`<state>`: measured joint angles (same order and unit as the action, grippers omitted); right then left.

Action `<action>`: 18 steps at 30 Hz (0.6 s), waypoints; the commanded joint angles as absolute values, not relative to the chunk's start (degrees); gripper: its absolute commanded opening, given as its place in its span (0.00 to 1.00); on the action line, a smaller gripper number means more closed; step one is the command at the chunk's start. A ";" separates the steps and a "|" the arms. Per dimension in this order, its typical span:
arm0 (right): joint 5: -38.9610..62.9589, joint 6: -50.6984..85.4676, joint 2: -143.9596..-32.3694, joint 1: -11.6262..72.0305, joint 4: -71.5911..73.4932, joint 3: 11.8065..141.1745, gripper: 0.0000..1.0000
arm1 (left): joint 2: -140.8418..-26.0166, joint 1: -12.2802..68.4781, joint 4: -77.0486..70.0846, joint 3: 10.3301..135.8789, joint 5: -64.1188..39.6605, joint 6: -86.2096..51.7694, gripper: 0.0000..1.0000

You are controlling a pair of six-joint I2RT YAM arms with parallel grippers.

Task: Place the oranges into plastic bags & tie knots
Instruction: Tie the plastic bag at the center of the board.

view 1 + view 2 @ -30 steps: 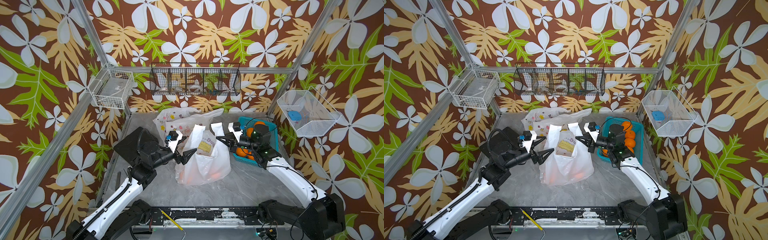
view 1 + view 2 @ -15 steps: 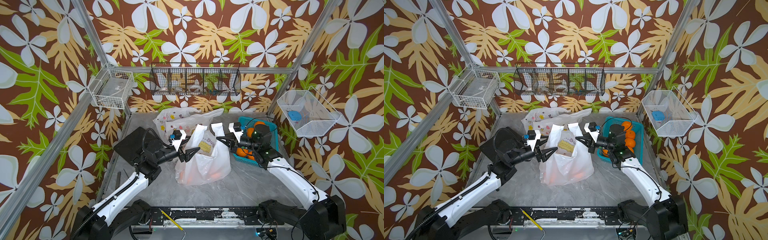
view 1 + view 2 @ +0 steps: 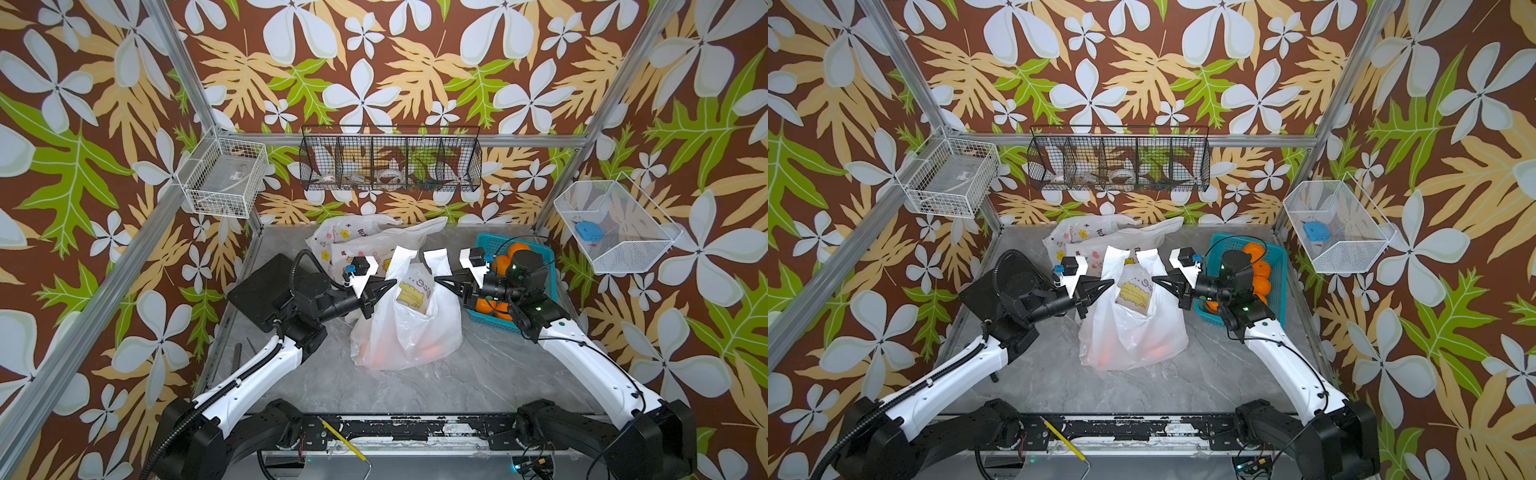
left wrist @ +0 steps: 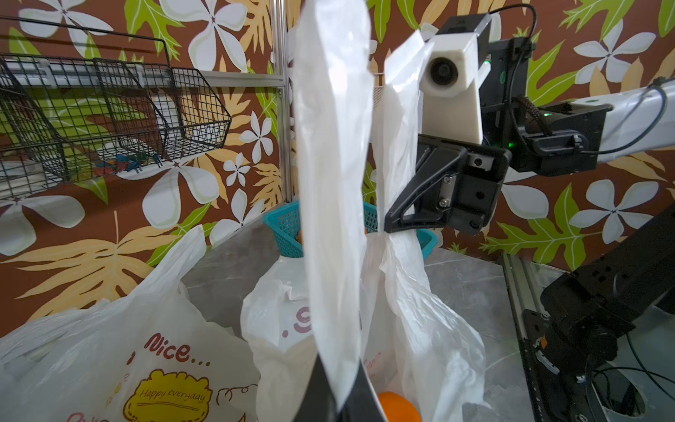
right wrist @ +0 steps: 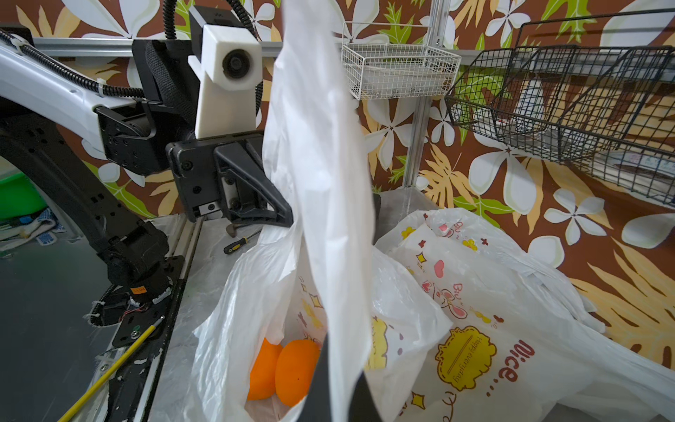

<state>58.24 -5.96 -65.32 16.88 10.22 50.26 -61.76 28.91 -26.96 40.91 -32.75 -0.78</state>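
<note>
Holding the filled plastic bag [image 3: 405,328] upright at centre, oranges [image 5: 285,365] already inside, no knot tied yet. Leaves spare bags [image 3: 353,237] flat and unfilled behind it, more fruit waiting in the teal basket [image 3: 1219,240]. Pinches one handle [image 4: 332,182] in the clamped left gripper [image 3: 392,284], the other handle [image 4: 396,139] in the clamped right gripper [image 3: 437,279]. Cannot count fruit through the plastic, nor see the whole basket past the right arm.

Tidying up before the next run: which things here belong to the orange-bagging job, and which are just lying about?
Job: filled bag, held by left pincer and right pincer; oranges in teal basket; spare bags behind.
Lying about: black wire rack, white wire basket, screwdriver, yellow stick.
</note>
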 commanded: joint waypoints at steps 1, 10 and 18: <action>60.50 -10.21 -64.44 16.83 6.42 50.36 0.00 | -59.98 28.78 -22.79 40.83 -28.78 1.12 0.00; 59.81 -22.47 -67.28 24.14 -7.84 53.41 0.00 | -55.83 28.83 -9.38 41.16 -28.55 9.10 0.00; 58.02 -25.35 -72.98 29.23 -10.83 57.19 0.00 | -56.63 28.83 -7.86 41.47 -34.00 15.03 0.00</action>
